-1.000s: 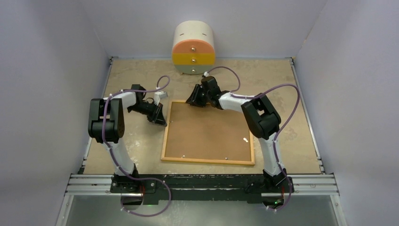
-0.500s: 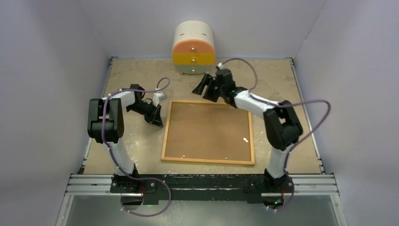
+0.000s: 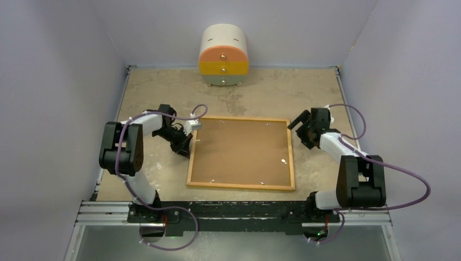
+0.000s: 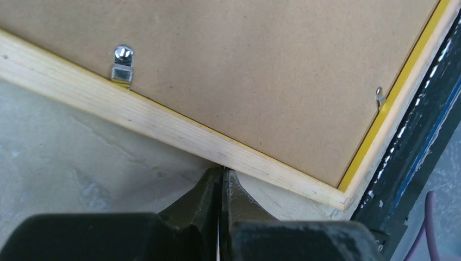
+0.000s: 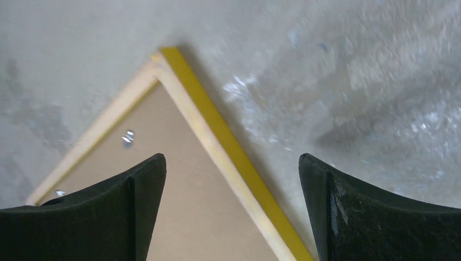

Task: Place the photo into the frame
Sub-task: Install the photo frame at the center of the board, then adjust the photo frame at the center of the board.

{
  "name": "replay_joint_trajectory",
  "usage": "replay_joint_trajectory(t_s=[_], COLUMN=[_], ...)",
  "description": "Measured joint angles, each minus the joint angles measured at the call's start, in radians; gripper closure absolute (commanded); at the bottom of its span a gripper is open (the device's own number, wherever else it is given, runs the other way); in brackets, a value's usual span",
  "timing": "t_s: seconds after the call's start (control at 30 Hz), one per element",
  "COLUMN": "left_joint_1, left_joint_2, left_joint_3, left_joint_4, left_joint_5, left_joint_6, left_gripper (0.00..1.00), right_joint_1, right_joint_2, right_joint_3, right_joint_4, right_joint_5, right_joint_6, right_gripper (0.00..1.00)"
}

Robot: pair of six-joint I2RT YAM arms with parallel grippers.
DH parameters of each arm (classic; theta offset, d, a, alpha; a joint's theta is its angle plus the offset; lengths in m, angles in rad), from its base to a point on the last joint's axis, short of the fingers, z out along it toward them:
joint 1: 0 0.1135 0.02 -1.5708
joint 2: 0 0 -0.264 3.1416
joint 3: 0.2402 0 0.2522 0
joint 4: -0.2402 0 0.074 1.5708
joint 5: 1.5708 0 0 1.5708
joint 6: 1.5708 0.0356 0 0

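Note:
The frame lies face down mid-table, its light wood back up and a brown backing board seated inside it. The photo is hidden. My left gripper is shut, with its tips at the frame's left edge. In the left wrist view the closed fingertips meet the wooden rim, with nothing between them. My right gripper stands open just off the frame's far right corner. In the right wrist view it straddles the frame's yellow-edged right side without touching it.
A round-topped drawer unit in white, orange and yellow stands at the back wall. Small metal tabs sit along the frame's inner rim. A black rail runs along the table's near edge, close to the frame's front side.
My right arm has swung from the frame's far edge round to its far right corner, and its jaws have spread wide. My left gripper has shifted slightly nearer along the left edge, staying shut.

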Motion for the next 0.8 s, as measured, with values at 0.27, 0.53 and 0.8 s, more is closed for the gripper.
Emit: replay_joint_trajectory(t_s=[0.27,0.53,0.8], left_joint_1=[-0.054,-0.148,-0.272], left_joint_2=[-0.031,-0.023,0.022], left_joint_3=[-0.018,0.012,0.052], left_joint_4=[0.000,-0.026,-0.136], left_joint_5=[-0.048,-0.106,-0.105], left_joint_6=[0.017,-0.023,-0.066], left_gripper=[1.00,1.00,0.58], right_joint_1=[0.005,0.122,0.182], right_joint_2=[0.145,0.470,0.712], right_joint_3=[0.040,0.385,0.722], right_joint_4=[0.055,0.130,0.109], right_joint_5=[-0.064,-0.090,-0.110], right_joint_6=[-0.022,-0.024,-0.038], right_gripper=[0.10,0.11,0.05])
